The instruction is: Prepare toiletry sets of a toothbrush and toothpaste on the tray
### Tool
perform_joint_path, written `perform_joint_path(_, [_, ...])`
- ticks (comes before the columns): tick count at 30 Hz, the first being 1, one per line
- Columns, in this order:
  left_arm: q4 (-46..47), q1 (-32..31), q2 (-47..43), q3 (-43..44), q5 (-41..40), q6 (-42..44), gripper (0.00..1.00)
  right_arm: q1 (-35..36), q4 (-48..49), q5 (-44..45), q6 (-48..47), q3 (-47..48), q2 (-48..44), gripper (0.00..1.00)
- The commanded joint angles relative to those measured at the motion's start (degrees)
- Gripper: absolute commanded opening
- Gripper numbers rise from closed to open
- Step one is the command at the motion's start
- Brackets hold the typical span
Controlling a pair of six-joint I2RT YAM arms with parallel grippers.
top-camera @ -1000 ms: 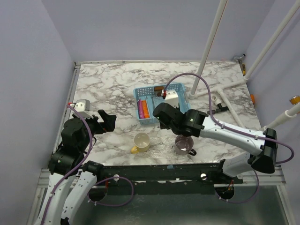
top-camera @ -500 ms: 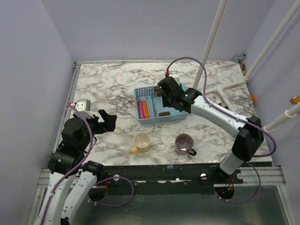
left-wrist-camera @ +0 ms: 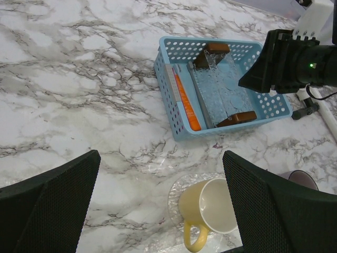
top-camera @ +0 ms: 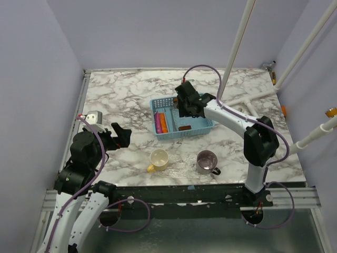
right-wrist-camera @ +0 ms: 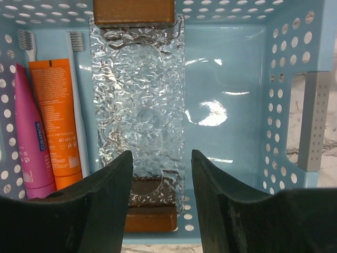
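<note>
Marble table [top-camera: 121,95]: right pincer [right-wrist-camera: 160,155] apart over tray [right-wrist-camera: 284,79], orange toothpaste [right-wrist-camera: 55,116] to its left; left pincer [left-wrist-camera: 160,158] apart.

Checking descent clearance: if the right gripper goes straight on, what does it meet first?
The right gripper would likely meet the crinkled shiny strip on the tray floor first, near the brown block at its end. Height above it is unclear from the wrist view.
</note>
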Motion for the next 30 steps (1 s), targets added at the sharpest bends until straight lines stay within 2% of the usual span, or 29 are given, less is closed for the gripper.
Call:
perform_joint_path(1, [-0.11,-0.14,0.25,-0.65,0.91,0.59,0.99,-1.97,2.22,-2.49,-0.83,2.47,2.75,0.52])
perform_joint_path(24, [-0.16,-0.14,0.38,-0.65,0.89,0.64,0.99,-4.31,3.21,-6.73,-0.66,4.24,10.38,0.5])
perform_joint_path(30, [-0.19,-0.14,0.47,-0.65,0.91,0.68,0.99,-4.36,3.29,-7.17,-0.74,4.23,10.75,0.34])
